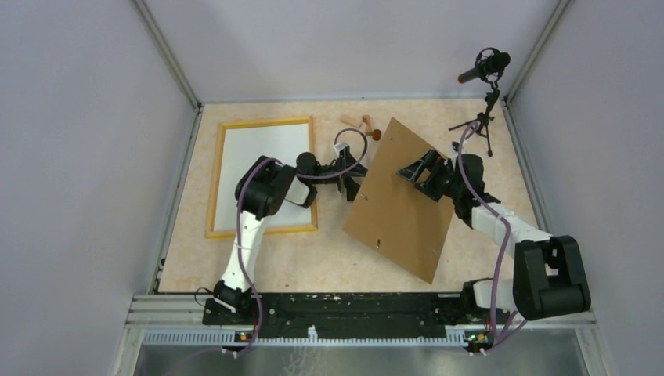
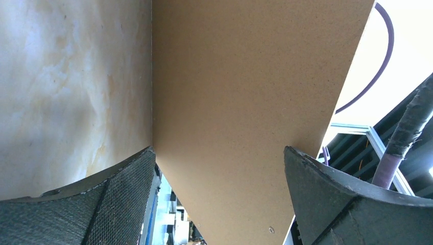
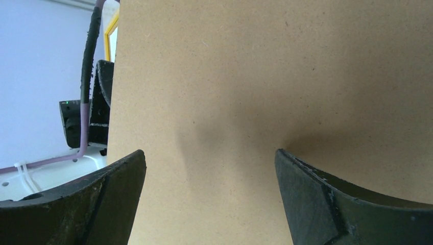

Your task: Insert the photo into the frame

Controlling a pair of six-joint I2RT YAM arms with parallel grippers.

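The frame (image 1: 214, 188) lies flat at nine o'clock on the surface (image 1: 313, 258), with a white sheet (image 1: 252, 147) inside it; whether that is the photo I cannot tell. A brown board (image 1: 399, 211) tilts at its three o'clock, between both arms. The left fingers (image 2: 117, 204) and right fingers (image 3: 327, 204) are spread wide, and the board shows large in each wrist view. Only from above do the wooden pieces (image 1: 356, 121) at twelve o'clock and the microphone (image 1: 485, 66) at one o'clock show.

The tilted brown board (image 1: 403, 200) fills the middle between left pincer (image 1: 348, 185) and right pincer (image 1: 410, 174). The left arm (image 1: 262, 189) overhangs the frame (image 1: 266, 121) on its right side. The tabletop (image 1: 313, 262) is bare along its near strip; a microphone stand (image 1: 485, 117) occupies the far-right corner.
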